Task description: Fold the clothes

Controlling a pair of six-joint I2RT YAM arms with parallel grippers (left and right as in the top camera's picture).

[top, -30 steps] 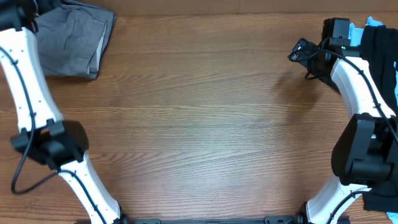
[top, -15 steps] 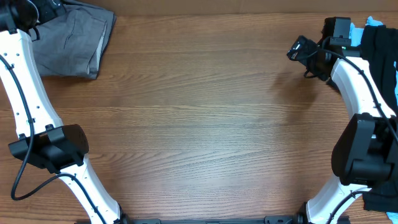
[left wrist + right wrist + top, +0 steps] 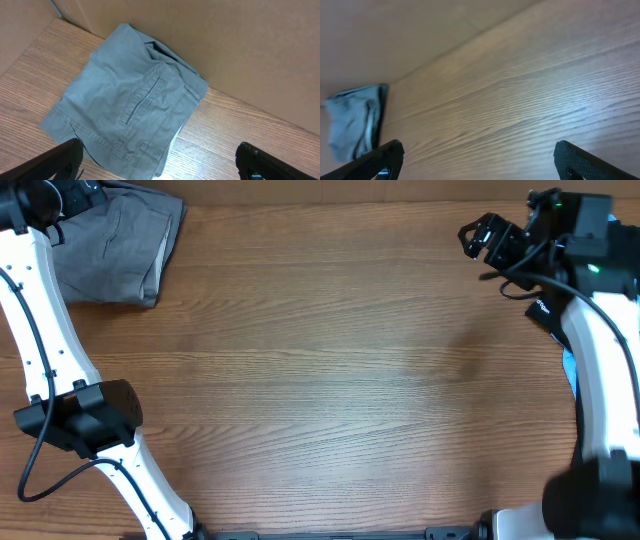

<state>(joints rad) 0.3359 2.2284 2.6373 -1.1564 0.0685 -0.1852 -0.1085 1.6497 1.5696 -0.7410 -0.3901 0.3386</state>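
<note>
Folded grey shorts (image 3: 115, 245) — far-left table (image 3: 320, 380) corner.

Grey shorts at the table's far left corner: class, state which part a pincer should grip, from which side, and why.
Probably the layered edge of the grey shorts on the table side, where the folds stack and a pale lining peeks out. Come in low from there: the brown wall blocks the back. The open left pincer is nearest.

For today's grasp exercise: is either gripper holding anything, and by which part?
Nothing is held: the left gripper and right gripper are open and empty; the grey shorts lie ungripped.
</note>
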